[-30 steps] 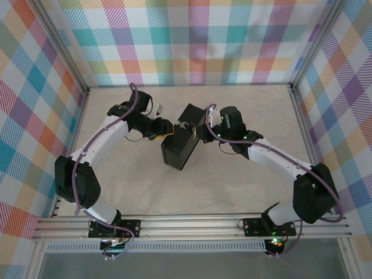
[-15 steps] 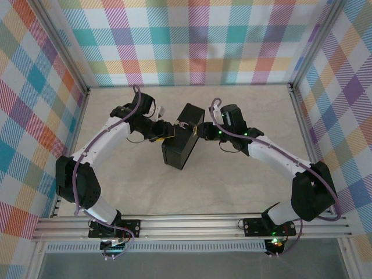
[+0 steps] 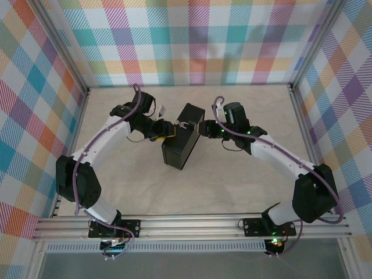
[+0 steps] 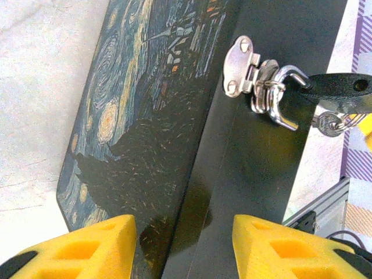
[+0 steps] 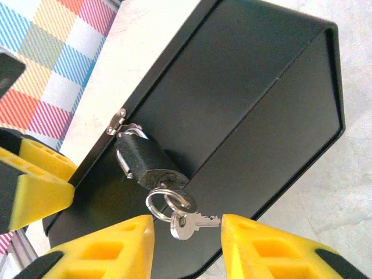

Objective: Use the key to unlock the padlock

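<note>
A black box [image 3: 181, 139] with a starry-night lid [image 4: 133, 116] lies on its side mid-table. A black padlock [image 5: 145, 160] hangs from the box's silver hasp [image 5: 118, 123]. Its key ring [image 5: 165, 200] hangs at the keyhole end, where one key seems to be seated. A second silver key [image 5: 189, 224] dangles between the fingertips of my open right gripper [image 5: 187, 247], which is not clamped on it. My left gripper [image 4: 183, 250] is open against the box's other side, its yellow fingers [image 4: 75, 250] spread over the lid seam. The padlock [image 4: 334, 87] and the key [image 4: 328, 123] appear at the right of the left wrist view.
Checked walls with aluminium posts [image 3: 72, 64] enclose the pale table [image 3: 174, 186]. My left gripper's yellow finger [image 5: 29, 189] shows beyond the box at the left of the right wrist view. Open floor lies in front of the box and behind it.
My left gripper has edged right against the box. My right wrist has shifted slightly back and right, and the box has turned a little.
</note>
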You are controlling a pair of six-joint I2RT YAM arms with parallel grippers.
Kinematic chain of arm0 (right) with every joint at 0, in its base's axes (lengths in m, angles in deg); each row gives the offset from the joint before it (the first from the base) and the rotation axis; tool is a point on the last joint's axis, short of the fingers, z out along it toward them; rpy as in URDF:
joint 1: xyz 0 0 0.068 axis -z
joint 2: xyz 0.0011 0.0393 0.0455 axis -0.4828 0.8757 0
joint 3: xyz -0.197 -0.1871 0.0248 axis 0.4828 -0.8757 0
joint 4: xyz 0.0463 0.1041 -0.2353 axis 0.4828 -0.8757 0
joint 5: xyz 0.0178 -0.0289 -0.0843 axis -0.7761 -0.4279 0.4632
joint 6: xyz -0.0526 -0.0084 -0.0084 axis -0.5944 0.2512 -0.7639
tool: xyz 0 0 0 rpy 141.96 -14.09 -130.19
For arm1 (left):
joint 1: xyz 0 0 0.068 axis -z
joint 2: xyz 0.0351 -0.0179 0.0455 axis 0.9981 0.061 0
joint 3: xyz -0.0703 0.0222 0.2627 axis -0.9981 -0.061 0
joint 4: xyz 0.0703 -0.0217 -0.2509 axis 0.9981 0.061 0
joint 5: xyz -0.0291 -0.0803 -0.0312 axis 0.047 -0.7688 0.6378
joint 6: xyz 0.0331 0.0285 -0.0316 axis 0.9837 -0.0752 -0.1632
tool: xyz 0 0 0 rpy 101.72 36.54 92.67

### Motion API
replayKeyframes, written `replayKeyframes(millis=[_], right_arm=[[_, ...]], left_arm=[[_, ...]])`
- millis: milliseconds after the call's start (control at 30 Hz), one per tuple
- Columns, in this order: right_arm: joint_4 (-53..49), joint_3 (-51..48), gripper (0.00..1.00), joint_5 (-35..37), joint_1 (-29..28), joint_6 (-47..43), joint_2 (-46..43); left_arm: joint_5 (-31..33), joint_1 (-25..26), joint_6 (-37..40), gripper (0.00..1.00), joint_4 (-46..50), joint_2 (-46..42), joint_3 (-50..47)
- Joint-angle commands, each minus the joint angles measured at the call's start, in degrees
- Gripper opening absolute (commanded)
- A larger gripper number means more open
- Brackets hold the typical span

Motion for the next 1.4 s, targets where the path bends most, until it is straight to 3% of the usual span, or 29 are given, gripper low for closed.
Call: replayKeyframes(millis=[0,367,867,1233,1367], right_arm=[[-0.22,1.90,0.39,-1.46,0.20,-6.98,-2.13],[-2.00,6.27,0.49,-3.95,0.20,-22.77,2.06],[1.25,10.29,0.50,-7.49,0.21,-25.27,9.74],[4.38,10.56,0.38,-10.06,0.14,-23.29,12.48],[5.66,9.62,0.27,-8.65,-0.36,-19.71,11.56]], left_arm=[[-0.58,0.41,0.62,0.47,1.63,0.37,0.96],[-0.40,0.41,0.40,0.47,2.02,0.88,1.49],[1.36,0.41,2.12,0.47,4.17,-0.08,1.60],[-0.27,0.41,3.33,0.47,4.74,0.88,1.50],[-2.30,0.41,2.76,0.45,3.61,1.15,0.29]])
